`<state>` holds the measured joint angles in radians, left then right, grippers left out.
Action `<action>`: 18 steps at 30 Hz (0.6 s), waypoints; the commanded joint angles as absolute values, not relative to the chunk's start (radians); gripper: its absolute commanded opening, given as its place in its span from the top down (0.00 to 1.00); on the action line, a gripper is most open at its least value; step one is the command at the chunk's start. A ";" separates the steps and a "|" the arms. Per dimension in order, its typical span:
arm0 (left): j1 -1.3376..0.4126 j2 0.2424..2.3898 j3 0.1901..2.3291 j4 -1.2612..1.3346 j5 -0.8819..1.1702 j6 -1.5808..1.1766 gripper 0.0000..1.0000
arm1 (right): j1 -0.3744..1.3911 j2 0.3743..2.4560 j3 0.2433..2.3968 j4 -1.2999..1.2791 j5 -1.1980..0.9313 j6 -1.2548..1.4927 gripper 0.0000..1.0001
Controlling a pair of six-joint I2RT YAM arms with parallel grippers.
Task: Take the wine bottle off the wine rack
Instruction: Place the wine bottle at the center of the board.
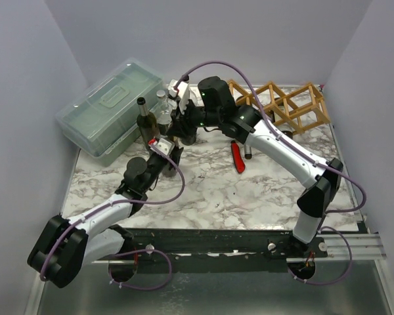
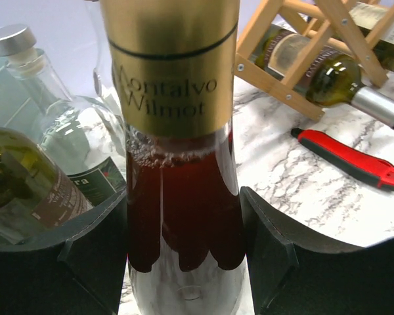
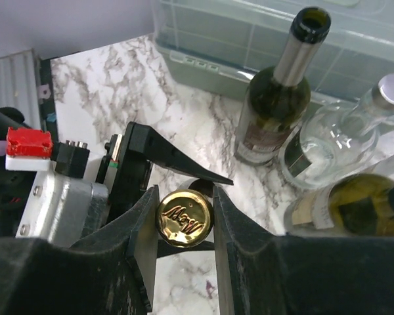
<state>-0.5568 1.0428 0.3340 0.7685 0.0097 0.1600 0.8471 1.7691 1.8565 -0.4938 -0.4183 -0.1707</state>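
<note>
Left of the wine rack [image 1: 295,105], apart from it: the wine bottle [image 2: 174,79] upright between both grippers.
The left gripper [image 2: 182,226] is clamped around its body just below the gold capsule; the right gripper [image 3: 185,209] is closed on the capsule's top.

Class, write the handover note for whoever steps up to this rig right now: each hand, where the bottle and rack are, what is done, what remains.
The left hand is shut on the body of the gold-capped bottle.
The right hand is shut on that bottle's cap from above.
The bottle is upright and off the wine rack, next to other bottles by the plastic box.
The rack is at the far right of the table, with a green bottle lying in it.
Done: this bottle is out.
Left: probably release it once steady. Its base is hidden, so check that first.
</note>
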 commanded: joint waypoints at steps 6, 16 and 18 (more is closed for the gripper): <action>-0.472 1.175 0.490 0.962 0.109 0.117 1.00 | 0.864 1.888 2.013 -0.439 -0.235 -0.230 0.92; -0.430 1.272 0.524 1.024 0.109 0.048 1.00 | 0.863 1.943 2.069 -0.433 -0.156 -0.235 0.72; -0.424 1.284 0.526 1.036 0.110 0.039 1.00 | 0.863 1.946 2.069 -0.421 -0.144 -0.231 0.60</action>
